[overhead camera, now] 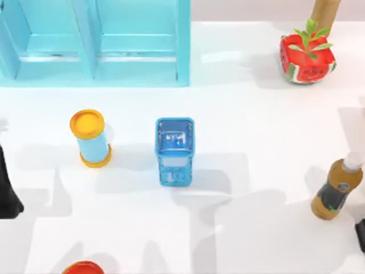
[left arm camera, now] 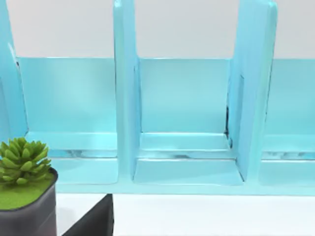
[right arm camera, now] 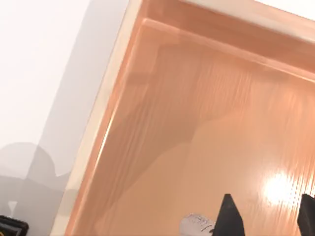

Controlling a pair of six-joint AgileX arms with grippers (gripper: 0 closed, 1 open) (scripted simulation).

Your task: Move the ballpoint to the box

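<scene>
The right pincer (right arm camera: 268,216) hangs over a big orange box (right arm camera: 206,128), its two dark fingers (right arm camera: 229,216) apart. A small silver-grey thing (right arm camera: 197,223) lies beside one finger. The white worktop (right arm camera: 44,73) is at the left.

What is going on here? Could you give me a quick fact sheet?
right gripper: over the wooden box, fingers apart
ballpoint: probably the silver-grey end beside one finger, inside the box, not gripped
left arm: parked at the table's left edge
table middle: blue square holder, yellow-lidded can to its left
table right: bottle
</scene>
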